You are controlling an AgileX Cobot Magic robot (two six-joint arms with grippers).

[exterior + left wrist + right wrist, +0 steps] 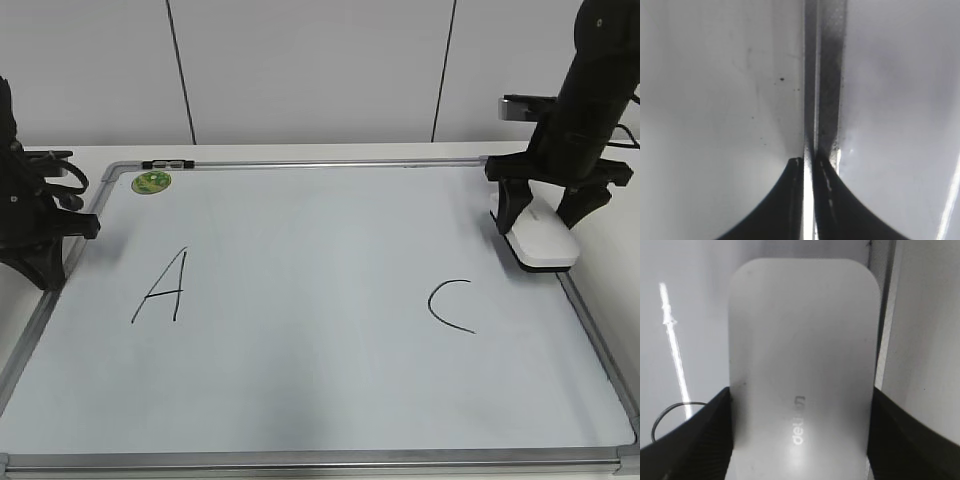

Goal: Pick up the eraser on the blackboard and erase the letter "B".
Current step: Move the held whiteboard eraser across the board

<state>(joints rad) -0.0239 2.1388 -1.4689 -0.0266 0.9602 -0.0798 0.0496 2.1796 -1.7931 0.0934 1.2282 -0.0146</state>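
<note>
The blackboard (300,370) lies flat on the table. It bears a black "A" (165,287) at the left and a "C" (450,305) at the right. No letter "B" shows anywhere on it. The white eraser (545,245) sits at the board's right edge, above the "C". My right gripper (540,222) straddles it from above. In the right wrist view the fingers (801,395) press both long sides of the eraser (800,340). My left gripper (47,275) is shut and empty over the board's left frame (827,75), fingertips (809,160) together.
A round green sticker (151,182) is at the board's far left corner. The grey frame (885,315) runs just right of the eraser. A white wall with dark seams stands behind the table. A grey camera box (522,107) sits behind the right arm.
</note>
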